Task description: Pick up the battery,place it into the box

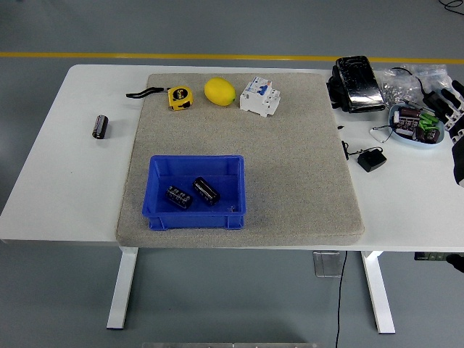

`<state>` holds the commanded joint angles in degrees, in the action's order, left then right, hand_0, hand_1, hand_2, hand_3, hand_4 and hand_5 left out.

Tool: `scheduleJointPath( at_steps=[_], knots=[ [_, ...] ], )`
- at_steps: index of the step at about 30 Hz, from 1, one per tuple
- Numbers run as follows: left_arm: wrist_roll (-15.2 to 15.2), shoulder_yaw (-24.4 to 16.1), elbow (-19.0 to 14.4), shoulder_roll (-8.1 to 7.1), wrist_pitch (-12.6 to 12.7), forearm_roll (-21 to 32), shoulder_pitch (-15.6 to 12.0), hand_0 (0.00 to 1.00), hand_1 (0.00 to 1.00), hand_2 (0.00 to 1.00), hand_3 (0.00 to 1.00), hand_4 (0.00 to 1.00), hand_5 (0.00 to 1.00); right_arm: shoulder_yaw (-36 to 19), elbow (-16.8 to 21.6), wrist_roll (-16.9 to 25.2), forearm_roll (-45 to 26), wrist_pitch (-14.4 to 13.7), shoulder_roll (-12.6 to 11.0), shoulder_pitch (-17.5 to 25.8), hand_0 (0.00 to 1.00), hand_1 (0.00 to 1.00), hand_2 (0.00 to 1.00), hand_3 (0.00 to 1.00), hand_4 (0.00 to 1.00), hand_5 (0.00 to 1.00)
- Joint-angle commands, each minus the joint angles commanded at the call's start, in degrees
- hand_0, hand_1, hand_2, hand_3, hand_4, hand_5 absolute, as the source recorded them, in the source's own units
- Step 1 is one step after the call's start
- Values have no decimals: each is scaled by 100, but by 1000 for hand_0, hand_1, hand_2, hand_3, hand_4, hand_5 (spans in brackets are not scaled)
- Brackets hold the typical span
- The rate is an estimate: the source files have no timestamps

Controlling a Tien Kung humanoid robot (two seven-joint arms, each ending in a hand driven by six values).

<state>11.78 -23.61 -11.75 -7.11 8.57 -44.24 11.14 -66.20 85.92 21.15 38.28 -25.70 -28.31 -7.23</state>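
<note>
A blue box [161, 210] sits on the grey mat, front left. Two black batteries lie inside it, one [178, 196] to the left and one [205, 191] to the right. A third black battery [99, 126] lies on the bare white table, left of the mat. My right hand [457, 123] shows only at the right edge of the picture, far from the box, its white fingers spread and holding nothing. My left arm is out of view.
At the mat's back edge stand a yellow tape measure [178, 97], a lemon [219, 91] and a white circuit breaker [260, 96]. Right of the mat are a black device [355, 83], a small black adapter [371, 159] and a dish of parts [414, 124].
</note>
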Motion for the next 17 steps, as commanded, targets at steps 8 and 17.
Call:
scheduleJointPath(
  at_steps=[8, 17],
  knots=[
    [1, -48, -1, -13, -30, -75, 16, 733, 722, 791, 638, 645, 532, 86, -580, -30, -349, -84, 100, -247, 989, 912, 908, 968, 998, 998],
    [2, 158, -72, -59, -51, 79, 30, 733, 727, 797, 646, 645, 531, 176, -928, -323, -284, 74, 157, -406, 978, 906, 907, 965, 998, 998]
  ],
)
